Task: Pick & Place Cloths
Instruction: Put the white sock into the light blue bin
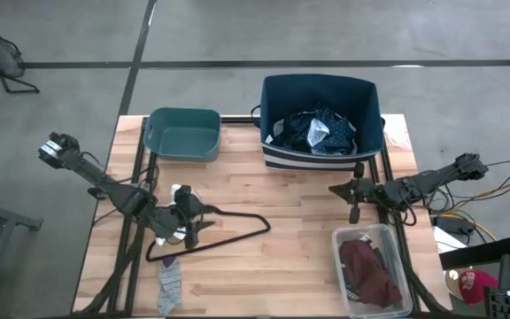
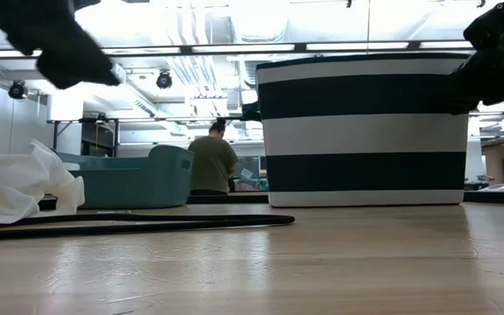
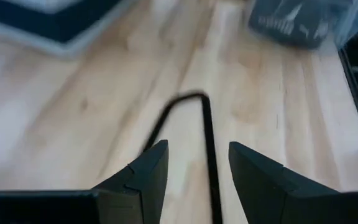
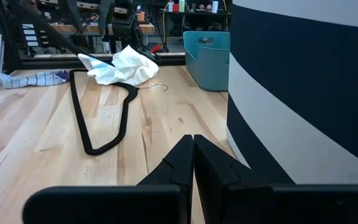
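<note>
A white cloth (image 1: 181,191) (image 2: 16,188) (image 4: 126,65) lies crumpled on the table at the hook end of a thin black hanger (image 1: 237,232) (image 3: 207,124). A grey patterned sock (image 1: 168,285) (image 4: 30,79) lies flat near the near-left edge. A navy patterned top (image 1: 319,133) sits in the striped basket (image 1: 321,84). A maroon piece (image 1: 370,270) fills the clear tub (image 1: 388,235). My left gripper (image 1: 189,217) (image 3: 197,149) hangs open above the hanger, just beside the white cloth, and touches nothing. My right gripper (image 1: 336,189) (image 4: 193,140) is shut and empty, in front of the basket.
A teal bin (image 1: 182,133) (image 2: 138,175) stands at the far left of the table. The tall striped basket (image 2: 366,131) (image 4: 303,93) stands close beside my right gripper. Bare wood lies between the hanger and the clear tub. A person (image 2: 213,162) stands in the room beyond the table.
</note>
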Action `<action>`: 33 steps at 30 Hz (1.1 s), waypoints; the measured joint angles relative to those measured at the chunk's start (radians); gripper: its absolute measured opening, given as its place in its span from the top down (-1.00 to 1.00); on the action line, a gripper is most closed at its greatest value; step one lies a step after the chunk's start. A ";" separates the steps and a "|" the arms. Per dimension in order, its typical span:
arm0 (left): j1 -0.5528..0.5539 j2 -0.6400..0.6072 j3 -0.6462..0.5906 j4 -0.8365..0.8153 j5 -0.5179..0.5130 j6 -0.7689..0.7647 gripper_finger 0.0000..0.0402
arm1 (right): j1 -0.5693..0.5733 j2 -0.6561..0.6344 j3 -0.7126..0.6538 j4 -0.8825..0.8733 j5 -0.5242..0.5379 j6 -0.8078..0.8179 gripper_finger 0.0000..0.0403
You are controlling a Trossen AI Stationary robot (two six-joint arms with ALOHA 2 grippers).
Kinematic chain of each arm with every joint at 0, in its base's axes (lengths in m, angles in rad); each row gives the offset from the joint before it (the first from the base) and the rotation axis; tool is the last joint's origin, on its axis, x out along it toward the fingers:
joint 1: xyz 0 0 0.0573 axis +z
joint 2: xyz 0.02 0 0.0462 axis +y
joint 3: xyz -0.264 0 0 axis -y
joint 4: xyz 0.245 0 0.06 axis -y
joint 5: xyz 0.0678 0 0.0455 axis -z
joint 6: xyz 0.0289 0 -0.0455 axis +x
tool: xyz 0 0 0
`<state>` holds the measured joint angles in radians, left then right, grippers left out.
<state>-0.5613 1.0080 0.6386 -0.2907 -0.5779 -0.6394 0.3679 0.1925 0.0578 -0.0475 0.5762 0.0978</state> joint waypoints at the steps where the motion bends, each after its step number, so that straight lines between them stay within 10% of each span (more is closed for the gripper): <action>1: -0.001 0.000 0.003 -0.034 0.016 -0.040 0.13 | 0.000 0.000 0.000 0.000 0.000 0.000 0.96; 15: 0.028 0.000 0.004 -0.525 -0.150 -0.460 0.13 | 0.000 0.000 0.000 0.000 0.000 0.000 0.96; 33: 0.088 0.015 0.035 -0.734 -0.016 -0.617 0.13 | 0.000 0.000 0.000 0.000 0.000 -0.001 0.96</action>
<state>-0.4733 1.0229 0.6735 -1.0251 -0.5936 -1.2566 0.3676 0.1925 0.0578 -0.0472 0.5762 0.0971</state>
